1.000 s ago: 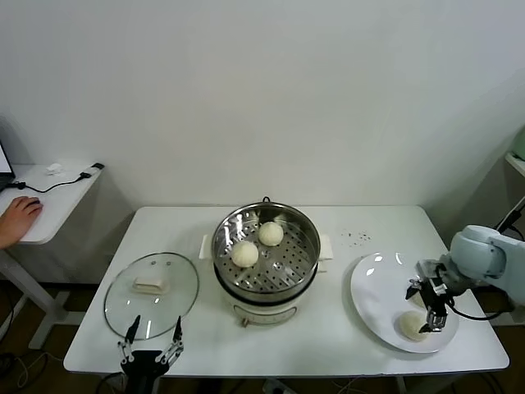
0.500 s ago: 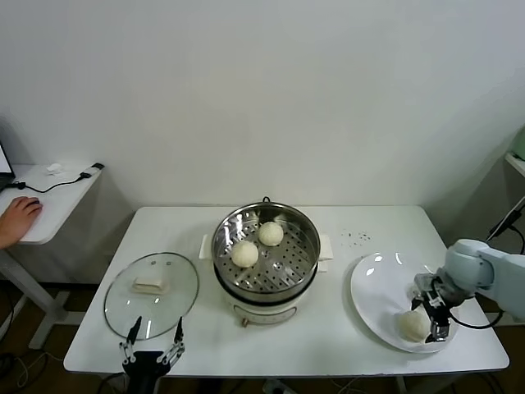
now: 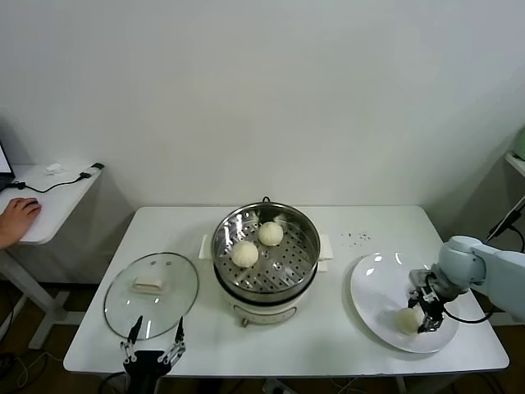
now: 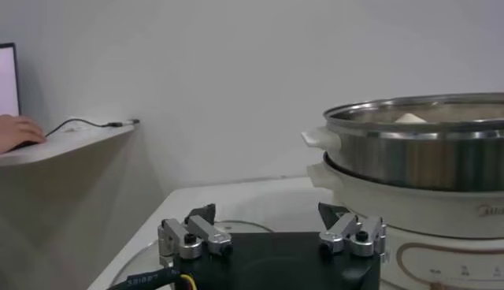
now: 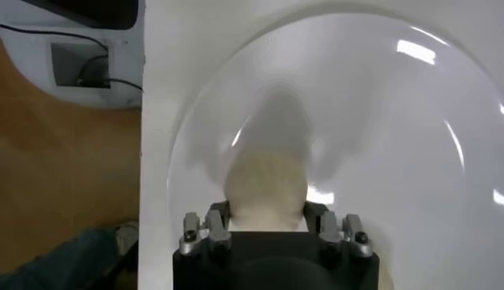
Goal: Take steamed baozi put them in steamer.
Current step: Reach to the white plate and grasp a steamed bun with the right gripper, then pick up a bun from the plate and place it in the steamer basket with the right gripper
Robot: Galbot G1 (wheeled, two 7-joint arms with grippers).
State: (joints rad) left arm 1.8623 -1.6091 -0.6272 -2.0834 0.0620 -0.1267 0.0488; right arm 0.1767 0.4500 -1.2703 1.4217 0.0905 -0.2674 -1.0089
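Observation:
Two steamed baozi (image 3: 408, 319) lie on the white plate (image 3: 376, 283) at the table's right. My right gripper (image 3: 425, 317) is down on the plate and closing on one baozi, one finger on each side of it; the right wrist view shows the baozi (image 5: 265, 183) filling the gripper (image 5: 265, 214). The steamer (image 3: 221, 240) stands at the table's middle with two baozi on its perforated tray, one nearer (image 3: 244, 254) and one farther (image 3: 271, 233). My left gripper (image 3: 152, 332) is open and empty at the front left edge.
The round glass lid (image 3: 152, 294) with a white handle lies flat left of the steamer, just beyond the left gripper. A side desk (image 3: 49, 205) with a person's hand stands off the table's left. Small dark specks (image 3: 354, 238) mark the table behind the plate.
My right gripper has come down over one baozi on the plate and is closing on it, and the baozi has shifted slightly to the left. The left arm has not moved.

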